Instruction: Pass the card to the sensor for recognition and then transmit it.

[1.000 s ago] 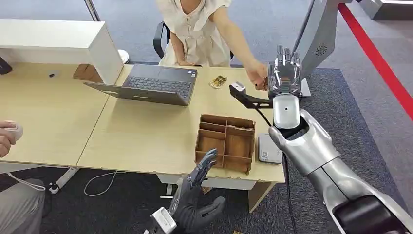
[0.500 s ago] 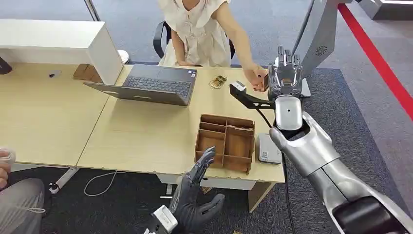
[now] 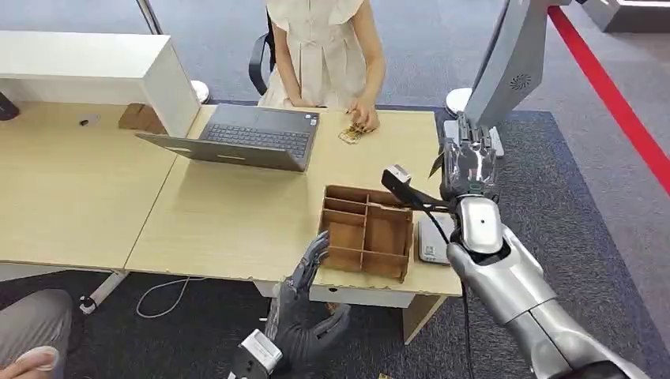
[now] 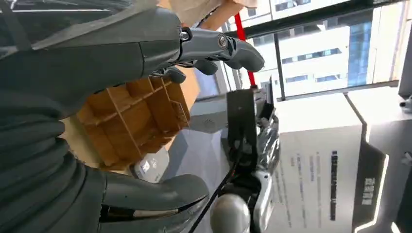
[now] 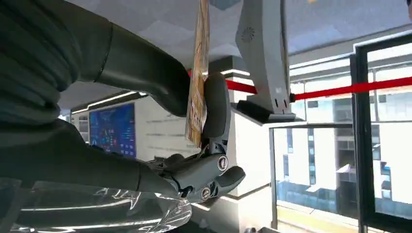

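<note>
My right hand (image 3: 468,162) is raised over the table's right side, beyond the sensor. It pinches a thin yellowish card (image 5: 197,82) between the thumb and a dark finger (image 5: 216,107); the card stands on edge. In the head view only a sliver of the card (image 3: 435,165) shows beside the hand. The sensor (image 3: 433,239), a flat white-grey box, lies on the table right of the wooden tray (image 3: 366,231). My left hand (image 3: 304,316) is raised in front of the table's front edge with its fingers spread and nothing in it, the tray (image 4: 136,116) and sensor (image 4: 148,167) beyond it.
A person sits at the table's far side, one hand on a small pile of cards (image 3: 355,131) beside an open laptop (image 3: 245,138). A grey stand (image 3: 506,63) rises at the far right. A white cabinet (image 3: 87,67) stands at the back left.
The person let go of the card and drew their hand back to the pile by the laptop. My right hand came nearer and lower with the card. My left hand sank slightly.
</note>
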